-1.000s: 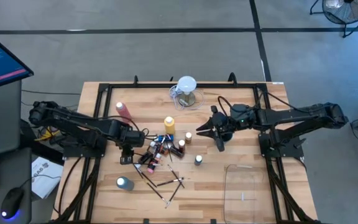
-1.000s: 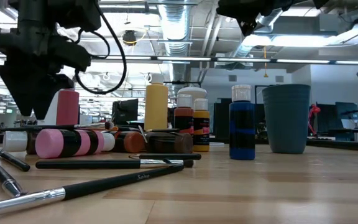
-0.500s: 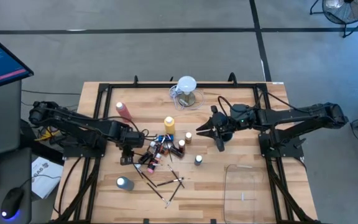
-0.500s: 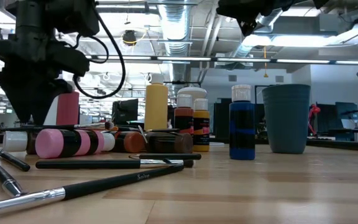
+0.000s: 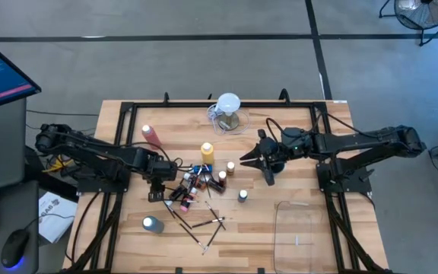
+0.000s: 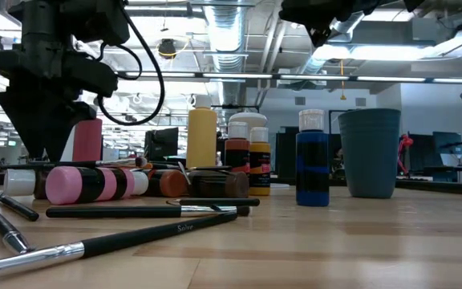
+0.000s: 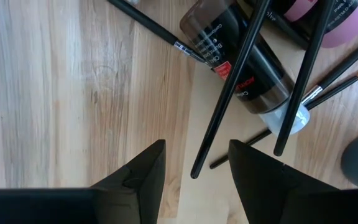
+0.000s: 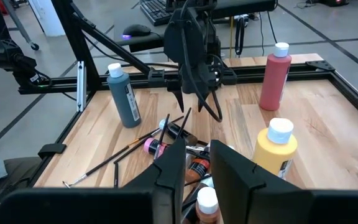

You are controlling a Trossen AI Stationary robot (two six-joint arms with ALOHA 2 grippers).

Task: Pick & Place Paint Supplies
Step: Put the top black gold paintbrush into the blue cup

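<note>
A heap of small white-capped paint bottles (image 5: 201, 180) and thin dark paintbrushes (image 5: 204, 223) lies mid-table. A yellow squeeze bottle (image 5: 207, 154), a pink-red one (image 5: 151, 135), a teal one (image 5: 152, 224) and a small blue bottle (image 5: 243, 195) stand upright around it. My left gripper (image 5: 156, 191) points down at the heap's left edge, open. In its wrist view the fingers stand on either side of a brush's free end (image 7: 195, 173), and no touch shows. My right gripper (image 5: 243, 163) hangs high to the right of the heap, its fingers (image 8: 197, 163) a narrow gap apart with nothing between them.
A small lamp with a round white top (image 5: 228, 114) stands at the far edge. A clear container (image 5: 301, 227) sits at the near right. A black frame (image 5: 128, 108) borders the tabletop. Bare wood lies left of the heap (image 5: 128, 209).
</note>
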